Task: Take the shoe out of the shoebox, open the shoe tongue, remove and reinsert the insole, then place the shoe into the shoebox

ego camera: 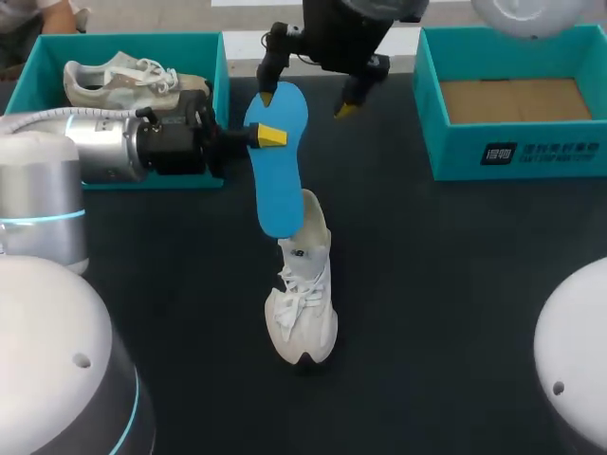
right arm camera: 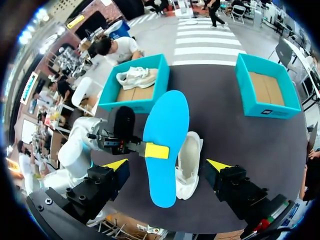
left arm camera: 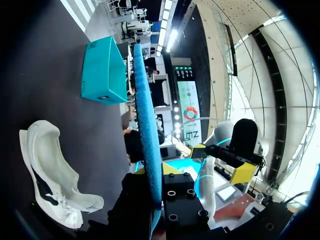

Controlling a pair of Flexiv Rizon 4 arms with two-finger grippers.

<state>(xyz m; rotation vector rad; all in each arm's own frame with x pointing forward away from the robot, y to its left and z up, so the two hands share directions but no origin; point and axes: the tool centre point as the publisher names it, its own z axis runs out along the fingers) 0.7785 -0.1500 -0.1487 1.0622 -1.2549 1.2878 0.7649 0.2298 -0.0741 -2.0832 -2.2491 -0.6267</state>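
The head camera looks down from above and behind; both wrist cameras, close in, share the insole [right arm camera: 170, 120] in the left gripper [ego camera: 268, 136].

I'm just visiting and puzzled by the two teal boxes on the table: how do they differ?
The left box holds a pale shoe; the right box holds nothing, showing only its brown floor. The robot's left arm hides part of the left box's front wall; the right box's front is in full view. Both are teal and open-topped.
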